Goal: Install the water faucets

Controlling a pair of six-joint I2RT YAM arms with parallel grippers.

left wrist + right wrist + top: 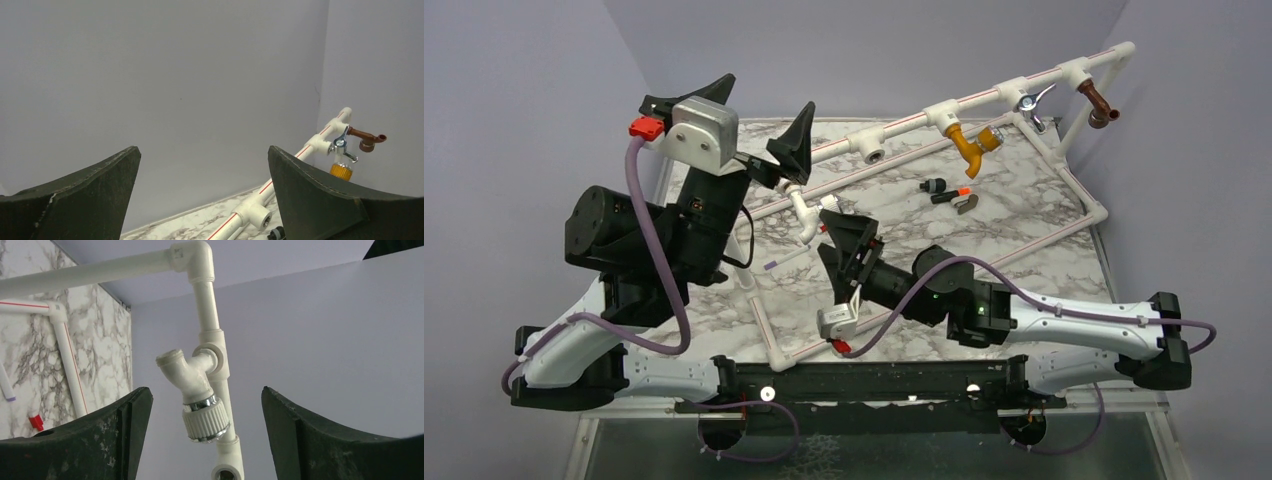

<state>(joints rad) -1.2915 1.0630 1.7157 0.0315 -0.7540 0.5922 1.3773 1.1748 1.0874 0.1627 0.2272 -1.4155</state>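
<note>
A white faucet [807,214] with a ribbed, silver-ringed knob [205,421] is seated in a tee of the white pipe frame [904,127]. My right gripper [822,233] stands open just short of that knob. A mustard-yellow faucet [969,146], a chrome-levered one [1030,100] and a brown one [1099,104] hang from the upper pipe. A black-and-orange faucet [951,195] lies loose on the marble. My left gripper [769,92] is raised above the frame's left end, wide open and empty [203,148].
An empty tee socket [874,152] [260,216] sits on the upper pipe left of the yellow faucet. A small black part [932,185] and a metal piece [967,205] lie by the loose faucet. A thin white rod [784,262] lies inside the frame. Grey walls close the back and sides.
</note>
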